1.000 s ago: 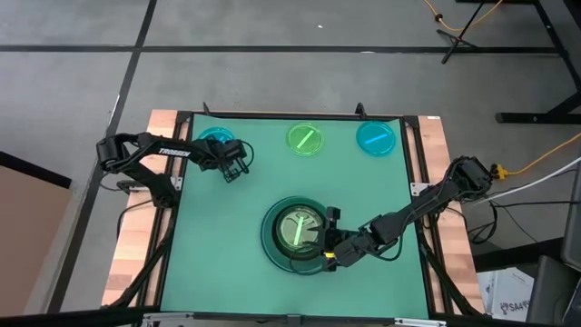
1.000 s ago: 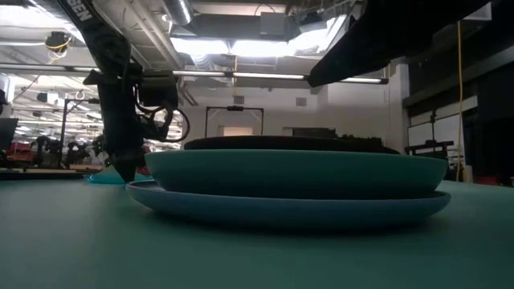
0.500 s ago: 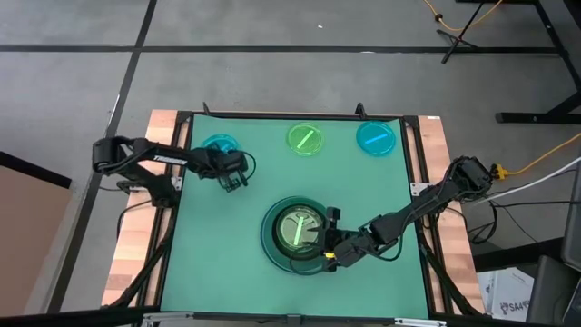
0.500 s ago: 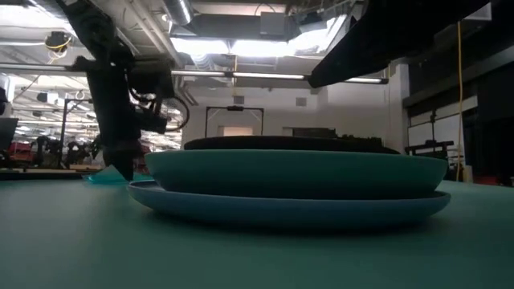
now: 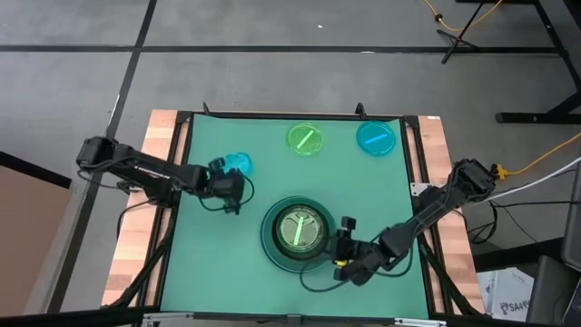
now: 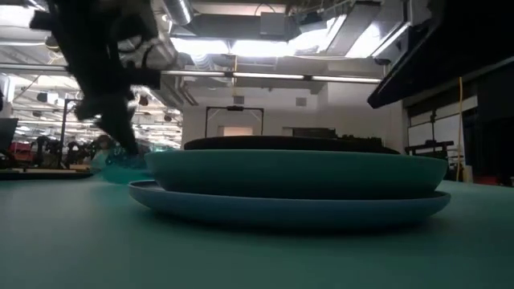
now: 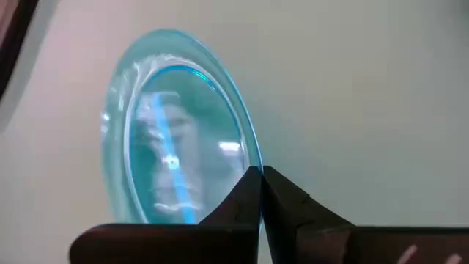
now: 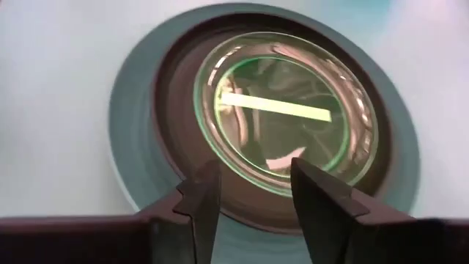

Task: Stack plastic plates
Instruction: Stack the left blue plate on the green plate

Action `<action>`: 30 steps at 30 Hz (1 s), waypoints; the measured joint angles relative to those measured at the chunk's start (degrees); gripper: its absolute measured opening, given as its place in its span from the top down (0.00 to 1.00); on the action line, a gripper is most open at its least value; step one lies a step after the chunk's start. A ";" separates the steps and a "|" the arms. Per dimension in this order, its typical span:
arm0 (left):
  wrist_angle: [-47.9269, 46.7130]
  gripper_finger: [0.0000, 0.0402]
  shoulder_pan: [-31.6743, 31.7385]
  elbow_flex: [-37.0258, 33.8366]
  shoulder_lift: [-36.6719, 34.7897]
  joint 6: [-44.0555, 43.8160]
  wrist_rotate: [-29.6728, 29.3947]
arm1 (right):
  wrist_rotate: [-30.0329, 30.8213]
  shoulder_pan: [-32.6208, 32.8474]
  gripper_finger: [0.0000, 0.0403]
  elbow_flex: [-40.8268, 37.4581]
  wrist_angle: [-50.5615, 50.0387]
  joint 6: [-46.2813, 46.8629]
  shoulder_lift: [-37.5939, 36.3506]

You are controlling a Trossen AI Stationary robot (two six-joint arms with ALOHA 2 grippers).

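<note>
While pinched, cyan plate's (image 7: 172,132) rim in left claw (image 7: 260,192).

Grey concrete floor (image 5: 272,64) w/ dark seam lines; green surface (image 5: 218,245) on wood frame; ceiling strip lights (image 6: 265,46) overhead, bright.

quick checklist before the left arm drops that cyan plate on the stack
1. Grip: left gripper fingers shut on the rim of the small cyan plate. Ok.
2. Plate clear of the table: looks raised and tilted in the low view. Ok.
3. Plate over the stack: left of it in the high view. Not ok.
4. Right gripper out of the way: open, at the stack's right edge. Ok.
5. Stack top free: lime-green plate on top, nothing on it. Ok.
</note>
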 joint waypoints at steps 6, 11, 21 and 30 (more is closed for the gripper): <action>-0.06 1.00 -7.66 7.03 0.16 0.22 -0.78 | 4.23 2.67 0.61 0.00 -4.86 7.49 0.00; 0.04 1.00 -13.60 12.74 0.17 1.77 -3.04 | 5.61 3.42 0.61 0.00 -8.27 11.74 0.00; 4.94 1.00 -20.59 16.05 1.41 4.05 -5.29 | 7.00 3.36 0.61 0.00 -9.30 12.81 0.00; 12.04 1.00 -23.78 19.26 9.42 9.64 -5.42 | 6.98 3.33 0.61 0.00 -9.21 12.83 0.00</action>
